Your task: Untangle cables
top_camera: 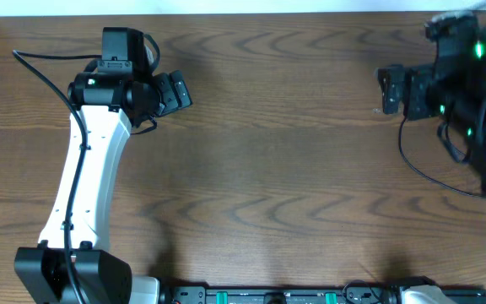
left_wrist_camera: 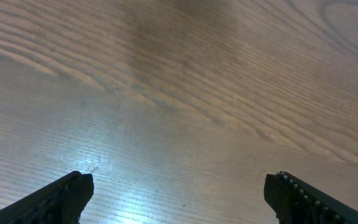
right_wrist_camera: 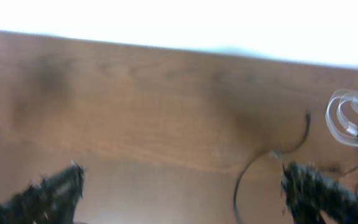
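Observation:
A thin black cable [top_camera: 413,165] curves over the wooden table below my right gripper [top_camera: 386,90]. In the right wrist view the black cable [right_wrist_camera: 246,171] runs in an arc just inside the right finger. A white cable [right_wrist_camera: 353,117] lies coiled at the far right near the table's back edge; the overhead view does not show it. My right gripper [right_wrist_camera: 182,177] is open and empty, and its view is blurred. My left gripper [top_camera: 182,91] hangs over bare wood at the back left, far from the cables. In its wrist view the left gripper [left_wrist_camera: 179,186] is open and empty.
The table's back edge [right_wrist_camera: 166,46] is close beyond the right gripper. A black rail with green parts [top_camera: 294,295] runs along the front edge. The left arm's white link [top_camera: 91,177] reaches from the front left corner.

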Robot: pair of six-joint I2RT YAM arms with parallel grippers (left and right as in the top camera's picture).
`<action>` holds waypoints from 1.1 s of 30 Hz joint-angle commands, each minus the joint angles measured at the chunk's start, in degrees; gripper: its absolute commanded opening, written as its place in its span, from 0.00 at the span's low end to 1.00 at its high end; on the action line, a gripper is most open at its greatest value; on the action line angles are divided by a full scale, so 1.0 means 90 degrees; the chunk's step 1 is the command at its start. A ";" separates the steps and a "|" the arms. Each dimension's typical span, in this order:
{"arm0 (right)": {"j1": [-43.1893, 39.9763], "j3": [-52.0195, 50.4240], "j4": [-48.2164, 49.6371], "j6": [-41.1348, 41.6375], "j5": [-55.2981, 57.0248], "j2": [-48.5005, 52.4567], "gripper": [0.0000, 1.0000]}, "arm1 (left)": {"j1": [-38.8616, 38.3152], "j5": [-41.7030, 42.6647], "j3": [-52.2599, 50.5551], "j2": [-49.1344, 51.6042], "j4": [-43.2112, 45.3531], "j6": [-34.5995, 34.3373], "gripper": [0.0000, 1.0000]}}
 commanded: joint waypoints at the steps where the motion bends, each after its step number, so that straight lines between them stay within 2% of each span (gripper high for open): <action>1: -0.0233 -0.1656 0.0923 -0.0214 0.0058 -0.1090 0.99 | -0.0007 -0.0012 -0.0036 -0.0095 -0.0015 0.0107 0.94; 8: -0.0967 -0.4981 0.3419 -0.0204 -0.0398 -0.3274 0.99 | -0.0007 -0.0012 -0.0036 -0.0095 -0.0015 0.0107 0.94; 14: -0.1129 -0.7359 0.5219 -0.0204 -0.0459 -0.5081 0.99 | -0.0007 -0.0012 -0.0036 -0.0095 -0.0015 0.0107 0.94; 22: -0.1124 -0.9474 0.6195 0.0092 -0.0619 -0.7004 0.99 | -0.0007 -0.0012 -0.0036 -0.0095 -0.0015 0.0107 0.94; 28: -0.1122 -1.0312 0.6591 0.0277 -0.0624 -0.7706 0.99 | -0.0007 -0.0012 -0.0036 -0.0095 -0.0015 0.0107 0.94; 33: -0.1124 -1.0477 0.6261 0.0270 -0.0619 -0.7827 0.99 | -0.0007 -0.0012 -0.0036 -0.0095 -0.0015 0.0107 0.94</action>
